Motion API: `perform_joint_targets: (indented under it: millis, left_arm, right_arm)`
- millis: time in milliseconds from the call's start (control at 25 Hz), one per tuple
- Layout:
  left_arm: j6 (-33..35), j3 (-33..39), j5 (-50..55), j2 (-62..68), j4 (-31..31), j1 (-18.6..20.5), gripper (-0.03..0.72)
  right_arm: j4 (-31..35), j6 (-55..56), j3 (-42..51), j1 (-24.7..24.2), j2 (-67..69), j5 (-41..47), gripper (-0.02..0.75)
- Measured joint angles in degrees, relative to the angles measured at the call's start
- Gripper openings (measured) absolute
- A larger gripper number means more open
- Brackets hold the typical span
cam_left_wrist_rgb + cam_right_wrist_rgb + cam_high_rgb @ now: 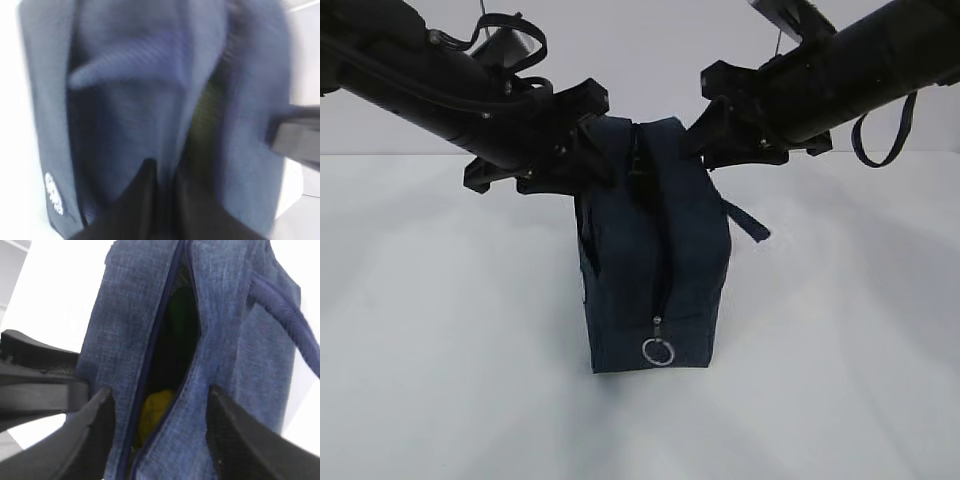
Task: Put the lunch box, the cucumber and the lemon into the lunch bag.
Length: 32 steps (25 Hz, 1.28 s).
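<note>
Lunch bag [655, 250] upright mid-surface, both end effectors at its top

Through the part-open zipper slit in the right wrist view, the yellow lemon [152, 412] lies near and the dark green cucumber [181, 315] farther in; the lunch box cannot be made out. The bag is dark navy fabric, its ring pull [658, 351] hanging low on the near face. The right end effector [160, 435] stands spread astride the slit; the left end effector [582, 140] sits at the bag's top left, its state unclear. The surface [440, 330] is plain white.

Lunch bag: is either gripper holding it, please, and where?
The right gripper's open jaws only straddle the lunch bag's top opening; the left gripper, blurred at the top, cannot be told.
</note>
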Motion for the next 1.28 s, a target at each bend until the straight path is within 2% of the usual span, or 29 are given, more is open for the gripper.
perform_joint_targets:
  millis: [80,160,280,680,920,1120,1280]
  left_arm:
    - [0.0,0.0,0.0,0.0,0.0,0.0,0.267]
    - [0.0,0.0,0.4,0.0,0.6,0.0,0.352]
    - [0.0,0.0,1.0,0.0,2.9,0.0,0.420]
    - [0.0,0.0,7.0,-9.2,11.0,2.0,0.439]
    - [0.0,0.0,15.8,-15.5,19.2,2.0,0.434]
    - [0.0,0.0,24.0,-18.3,20.8,2.0,0.433]
    - [0.0,0.0,29.8,-19.3,21.8,2.0,0.432]
  right_arm:
    - [0.0,0.0,0.0,0.0,0.0,-0.2,0.352]
    - [0.0,0.0,0.0,0.0,0.0,-0.2,0.410]
    - [-1.0,0.0,-0.5,0.0,0.0,0.1,0.442]
    - [-10.0,3.2,-10.2,0.0,-0.1,14.0,0.452]
    - [-17.3,8.4,-10.4,0.0,-2.1,22.4,0.452]
    - [-27.7,16.6,-10.4,0.1,-5.1,25.5,0.452]
    - [-31.0,19.3,-7.7,0.2,-9.7,25.5,0.452]
